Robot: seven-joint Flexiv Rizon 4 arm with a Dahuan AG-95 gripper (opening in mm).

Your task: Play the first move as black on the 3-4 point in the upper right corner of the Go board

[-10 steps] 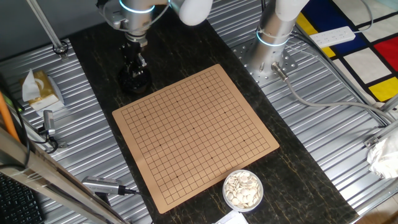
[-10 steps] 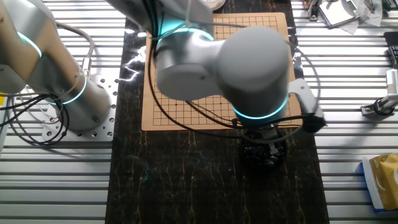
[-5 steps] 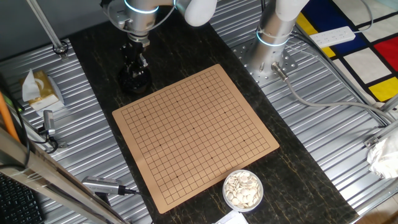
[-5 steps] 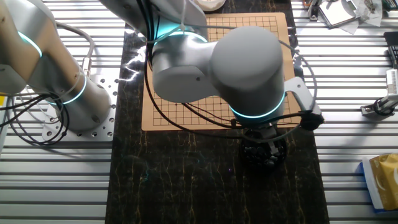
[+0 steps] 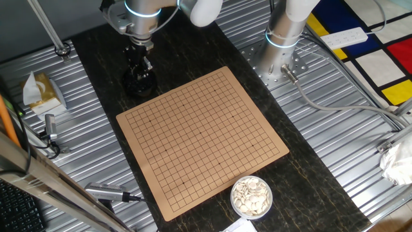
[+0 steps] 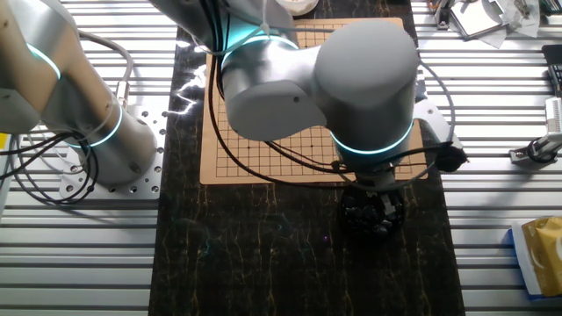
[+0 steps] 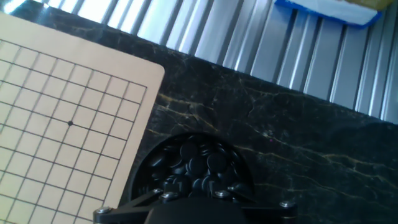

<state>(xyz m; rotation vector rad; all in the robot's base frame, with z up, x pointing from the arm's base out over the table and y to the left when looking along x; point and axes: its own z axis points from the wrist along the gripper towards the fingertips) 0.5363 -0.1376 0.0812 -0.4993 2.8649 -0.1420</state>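
A black bowl (image 5: 139, 84) full of glossy black stones (image 7: 198, 163) stands on the dark mat just past the far left corner of the tan Go board (image 5: 203, 135). My gripper (image 5: 141, 67) reaches straight down into this bowl. Its fingertips are lost among the stones, so I cannot tell whether they hold one. In the other fixed view the arm's big joint leaves most of the bowl (image 6: 373, 217) in view. The board shows only grid lines and star dots, with no stone on any crossing. One board corner and a star dot (image 7: 69, 123) show in the hand view.
A bowl of white stones (image 5: 251, 196) stands off the board's near right corner. A second arm's base (image 5: 278, 55) stands behind the board on the right. A yellow packet (image 5: 44, 91) lies at the left and tools (image 5: 106, 192) at the near left.
The gripper stays in the black stone bowl. The arm's wrist and elbow have shifted a little, to the right in the other fixed view.
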